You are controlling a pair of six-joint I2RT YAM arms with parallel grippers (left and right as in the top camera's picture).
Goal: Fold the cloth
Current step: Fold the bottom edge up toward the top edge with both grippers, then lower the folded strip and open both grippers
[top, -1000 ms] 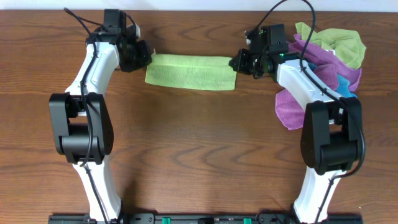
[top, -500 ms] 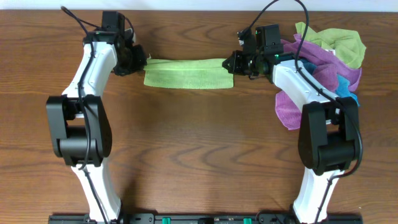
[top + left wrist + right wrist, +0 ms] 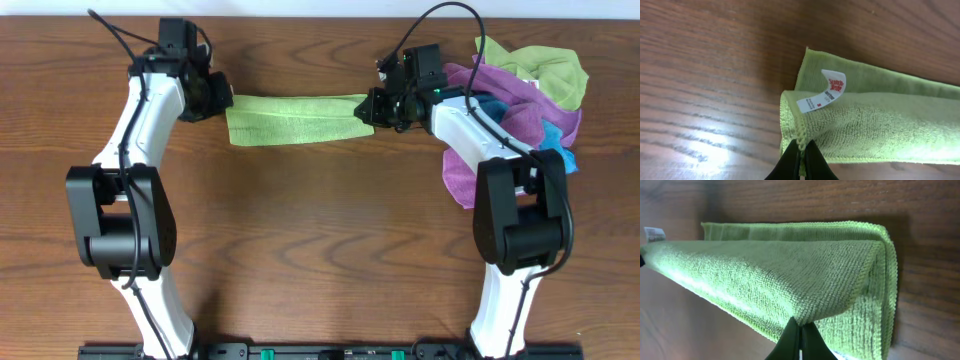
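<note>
green cloth (image 3: 295, 117) lies as a long narrow strip at the far side of the table (image 3: 300, 240), stretched between the two arms. left gripper (image 3: 801, 151) closed on the stitched edge of the upper layer at its end, just below the white label (image 3: 822, 93). right gripper (image 3: 800, 331) closed on the upper layer's corner at the other end. right wrist view shows that layer lifted and tented off the lower layer, which rests on the wood. pinching both ends at once likely serves to hold the top edge taut and straight, ready to be carried across for the next fold. heap of purple, green and blue cloths (image 3: 525, 85) sits beside the right arm, apart from the strip.
</note>
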